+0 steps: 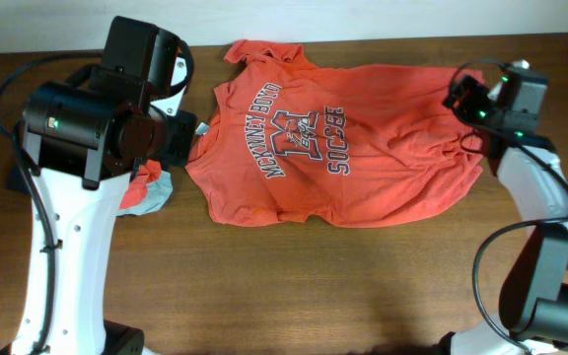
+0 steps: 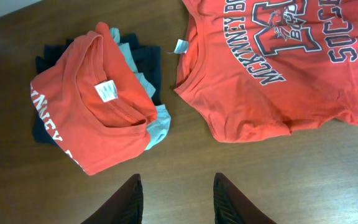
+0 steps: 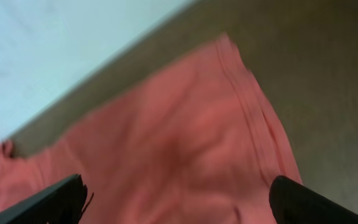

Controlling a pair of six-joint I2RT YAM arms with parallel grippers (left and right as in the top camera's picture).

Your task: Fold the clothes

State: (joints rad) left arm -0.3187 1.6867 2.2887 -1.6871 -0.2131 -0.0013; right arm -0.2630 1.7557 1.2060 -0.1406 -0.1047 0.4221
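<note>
An orange T-shirt [image 1: 333, 148] is lying spread flat, print up, across the far half of the table [image 1: 314, 286], with its collar pointing left and its hem pointing right. One sleeve is reaching toward the far edge of the table, where a pale wall [image 1: 363, 20] is showing, and the shirt's near edge is running in a loose curve with a wide stretch of bare wood on the near side of it. The right gripper [image 3: 178, 185] is hanging over the hem end with its fingers spread wide and pinching nothing. The wrist view is blurred, yet the stitched hem is showing between them, with bare wood just to its right. The left gripper [image 2: 177, 180] is hovering over bare wood near the collar, its fingers spread partway with only tabletop between them. Just left of the collar and its white tag [image 2: 180, 46], a small pile of clothes [image 2: 98, 106] is sitting — another orange shirt on top, pale grey-blue and navy pieces peeking out beneath — with a narrow strip of wood parting pile from shirt.
</note>
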